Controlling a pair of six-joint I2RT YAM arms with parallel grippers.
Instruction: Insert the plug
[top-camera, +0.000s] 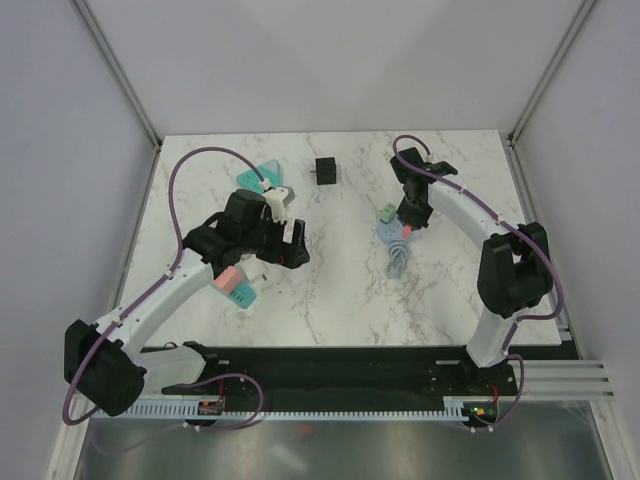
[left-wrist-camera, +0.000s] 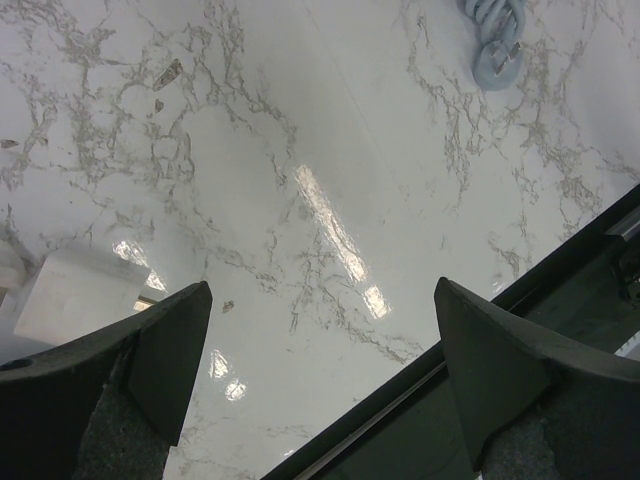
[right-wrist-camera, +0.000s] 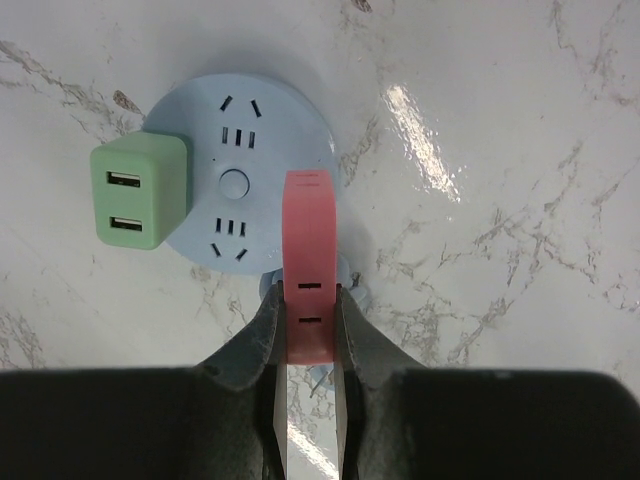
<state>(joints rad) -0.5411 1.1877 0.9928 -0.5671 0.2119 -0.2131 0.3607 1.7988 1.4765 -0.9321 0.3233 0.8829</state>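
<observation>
A round light-blue power strip (right-wrist-camera: 235, 185) lies on the marble table, with a green USB plug (right-wrist-camera: 138, 192) seated on its left side. It also shows in the top view (top-camera: 393, 232). My right gripper (right-wrist-camera: 308, 305) is shut on a red plug (right-wrist-camera: 310, 260) and holds it over the strip's right edge. In the top view the right gripper (top-camera: 408, 222) hangs above the strip. My left gripper (left-wrist-camera: 320, 330) is open and empty above bare marble, at the left in the top view (top-camera: 285, 245).
The strip's coiled blue cable (top-camera: 397, 263) lies near it. A black cube (top-camera: 325, 171) and teal pieces (top-camera: 258, 176) lie at the back. A pink and teal block (top-camera: 235, 285) lies under the left arm. A white block (left-wrist-camera: 85, 290) is near the left fingers.
</observation>
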